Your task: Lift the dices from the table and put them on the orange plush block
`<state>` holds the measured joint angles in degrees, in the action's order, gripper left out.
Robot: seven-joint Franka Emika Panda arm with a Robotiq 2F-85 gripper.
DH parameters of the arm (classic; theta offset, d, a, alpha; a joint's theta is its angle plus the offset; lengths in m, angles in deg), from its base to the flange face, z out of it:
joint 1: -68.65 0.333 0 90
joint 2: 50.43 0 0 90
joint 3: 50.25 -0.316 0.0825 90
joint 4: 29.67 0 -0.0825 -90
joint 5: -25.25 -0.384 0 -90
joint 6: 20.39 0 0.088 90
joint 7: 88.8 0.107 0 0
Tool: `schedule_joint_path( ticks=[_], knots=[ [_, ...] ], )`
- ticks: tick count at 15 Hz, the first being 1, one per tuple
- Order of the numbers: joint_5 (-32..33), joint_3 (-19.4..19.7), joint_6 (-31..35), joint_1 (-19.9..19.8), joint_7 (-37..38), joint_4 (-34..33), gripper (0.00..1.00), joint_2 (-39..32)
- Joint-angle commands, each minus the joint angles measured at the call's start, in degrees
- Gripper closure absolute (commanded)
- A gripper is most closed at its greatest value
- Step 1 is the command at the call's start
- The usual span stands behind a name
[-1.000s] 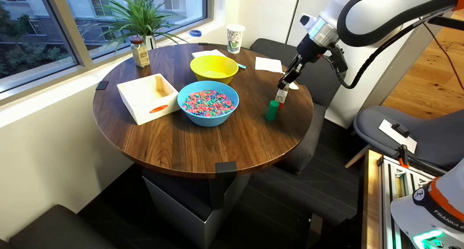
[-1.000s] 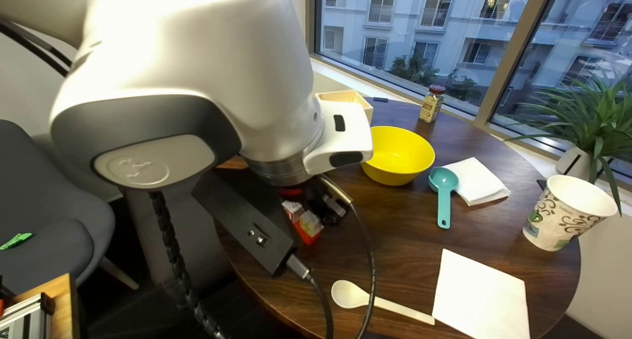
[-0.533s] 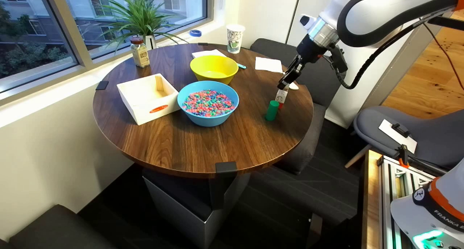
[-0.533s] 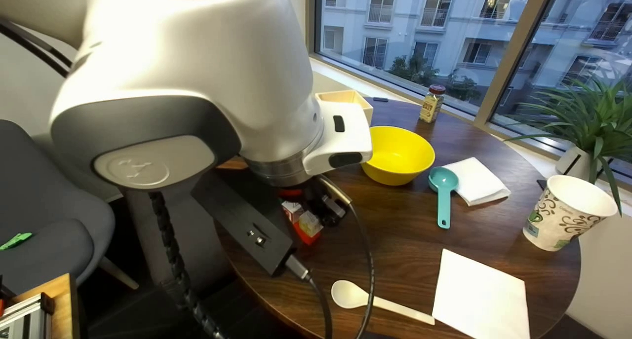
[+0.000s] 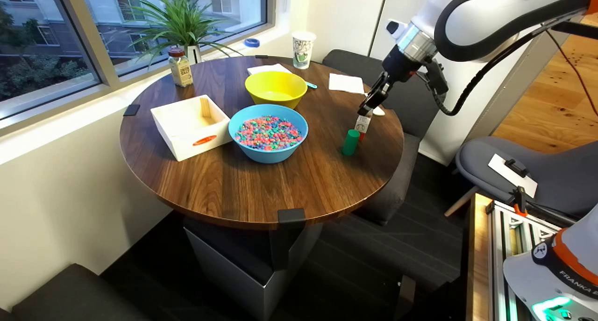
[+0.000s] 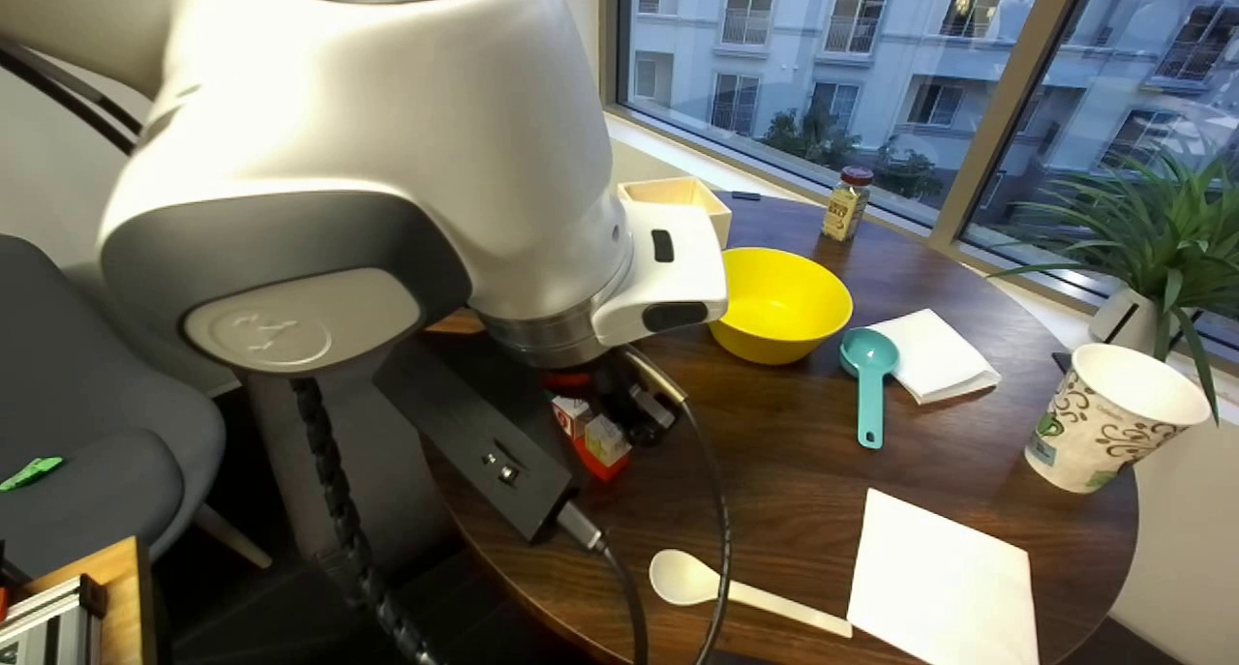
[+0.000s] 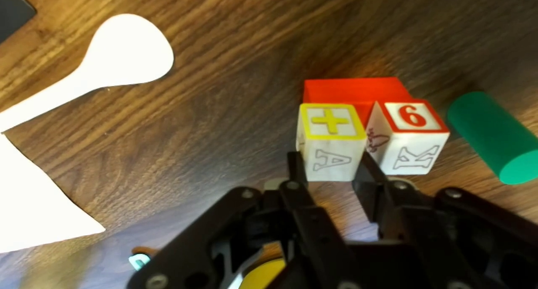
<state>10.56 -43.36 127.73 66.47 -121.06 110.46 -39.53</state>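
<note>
Very little changes over the last second: in an exterior view the arm shifts only slightly, nothing more. In the wrist view the gripper pinches the plus-marked die by its sides, over one end of the orange plush block, close to the edge of the table that the arm reaches across. The die with the red 6 is turned askew just beside it and appears to rest on the block's other end, though the undersides of both are hidden. Such stillness suggests that the carrying is finished and that only the release is left of the task. One finger sits in the narrow gap between the dice, so spreading wide could well knock its neighbour toward the green cylinder; a slight loosening and a straight lift look safer.
</note>
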Motion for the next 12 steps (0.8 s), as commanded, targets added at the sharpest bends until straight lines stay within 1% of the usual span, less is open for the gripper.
schedule_joint_path(
  ticks=[1,12],
  knots=[
    [0.1,0.9,-1.6,1.0,0.8,1.1,0.91,1.3],
    [0.3,0.8,-1.5,1.0,1.3,1.3,0.9,1.2]
  ],
)
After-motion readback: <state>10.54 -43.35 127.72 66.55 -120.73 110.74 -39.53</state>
